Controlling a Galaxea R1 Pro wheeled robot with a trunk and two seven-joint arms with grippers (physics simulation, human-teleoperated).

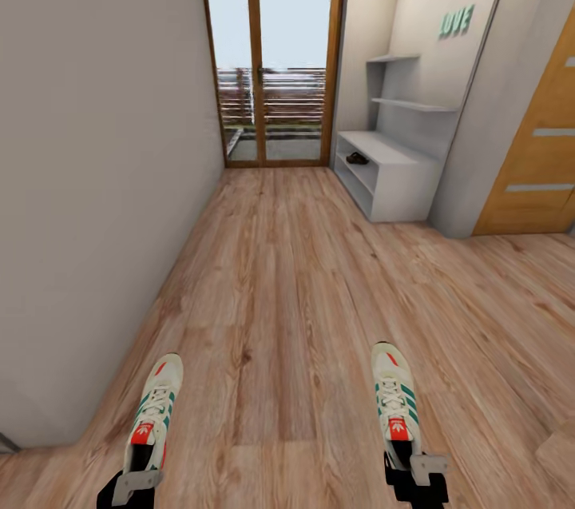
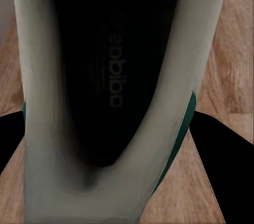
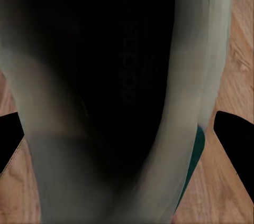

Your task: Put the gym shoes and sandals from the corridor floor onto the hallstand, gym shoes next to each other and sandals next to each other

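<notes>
Head view looks down a corridor with a wood-plank floor, light brown with clear grain. The left gripper grasps the left sneaker by its heel end, and the right gripper grasps the right sneaker the same way. Both shoes point away from the robot, toes forward, well apart from each other and above the floor. Each is cream-white with green side stripes, white laces, a red-orange tongue patch and a red-orange mark at the toe.

Up close in the left wrist view, the left sneaker shows its dark inner sole with faint printed lettering, a pale collar around it, and a green side stripe along one edge. The right wrist view gives the same look at the right sneaker: dark inside, cream wall, green edge, with floorboards beside it.

Farther down the corridor on the right stands the pale grey-white shoe rack, a low bench with open shelves below and two staggered wall shelves above. A brown sandal lies on the rack's upper open shelf, under the bench top. Green letters reading LOVE hang on the wall above. A glass door with a wooden frame closes the corridor's far end.
</notes>
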